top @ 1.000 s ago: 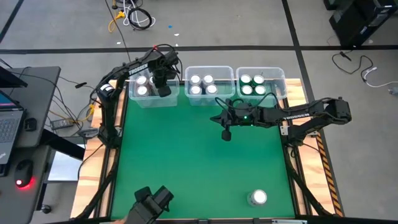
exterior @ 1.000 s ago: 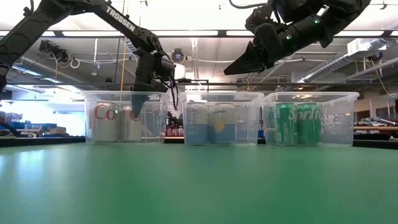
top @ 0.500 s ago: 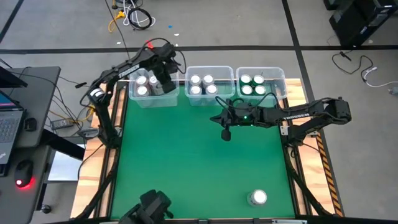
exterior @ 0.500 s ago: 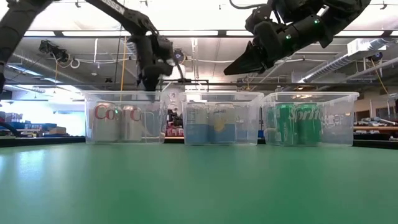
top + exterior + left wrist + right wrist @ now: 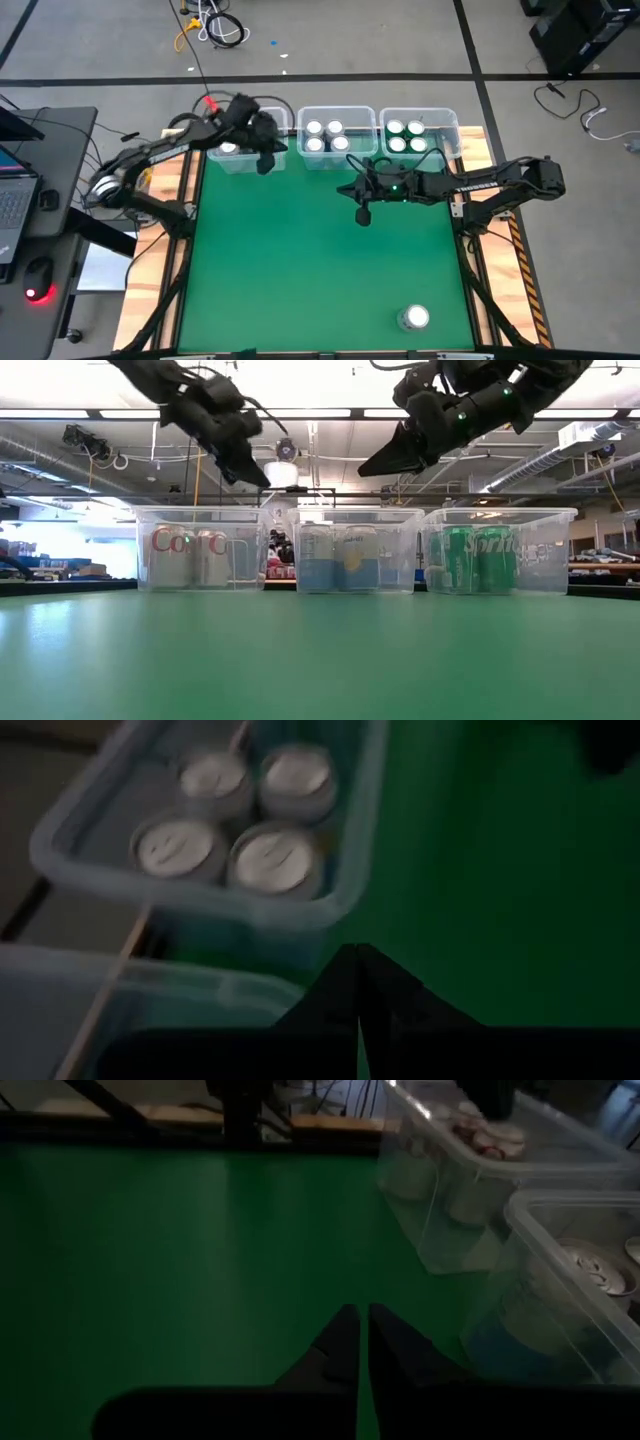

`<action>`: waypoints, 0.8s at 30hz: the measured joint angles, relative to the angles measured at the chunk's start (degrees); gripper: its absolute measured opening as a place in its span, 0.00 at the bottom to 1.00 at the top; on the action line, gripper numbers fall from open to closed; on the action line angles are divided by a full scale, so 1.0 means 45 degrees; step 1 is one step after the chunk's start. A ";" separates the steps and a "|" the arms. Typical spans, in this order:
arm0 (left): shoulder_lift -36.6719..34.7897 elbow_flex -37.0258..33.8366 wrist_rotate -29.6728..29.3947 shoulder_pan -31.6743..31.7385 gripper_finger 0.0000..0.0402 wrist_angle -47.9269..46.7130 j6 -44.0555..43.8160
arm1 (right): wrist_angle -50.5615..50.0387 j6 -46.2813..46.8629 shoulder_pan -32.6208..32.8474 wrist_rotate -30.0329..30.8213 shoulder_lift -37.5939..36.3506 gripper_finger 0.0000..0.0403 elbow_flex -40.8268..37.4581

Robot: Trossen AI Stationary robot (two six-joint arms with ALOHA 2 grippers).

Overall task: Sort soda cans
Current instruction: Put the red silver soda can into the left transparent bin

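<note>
The left gripper [image 5: 266, 162] hung pressed together above the left bin [image 5: 222, 163]; the right gripper [image 5: 363, 214], closed and empty, hovered before three bins of soda cans [image 5: 325, 136], one can [image 5: 414, 318] well in front of it.

Robotics laboratory in an open industrial hall: grey concrete floor [image 5: 350, 40] with loose cables [image 5: 212, 28], exposed ceiling ducts [image 5: 60, 465], laptop desk [image 5: 30, 190] beside the green-topped test table [image 5: 320, 270].

Green table [image 5: 300, 270], three clear bins [image 5: 338, 160] along far edge, lone soda can [image 5: 414, 318] near front.
</note>
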 joint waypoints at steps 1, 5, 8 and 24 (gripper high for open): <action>-0.0452 -0.0458 0.0007 -0.0157 0.01 0.0512 -0.0219 | -0.0430 0.0010 0.0032 -0.0001 0.0000 0.04 0.0195; -0.1989 -0.1978 0.0044 -0.0978 0.01 0.1960 -0.0355 | -0.2859 0.0146 0.0272 0.0002 0.0000 0.07 0.1344; -0.3009 -0.2815 0.0045 -0.1736 0.01 0.3124 -0.0743 | -0.5071 0.0657 0.0610 0.0002 -0.0008 0.10 0.2380; -0.4207 -0.4717 0.0000 -0.3645 0.01 0.5579 -0.1290 | -1.3383 0.8377 0.4610 -0.0976 -0.0019 0.45 0.4388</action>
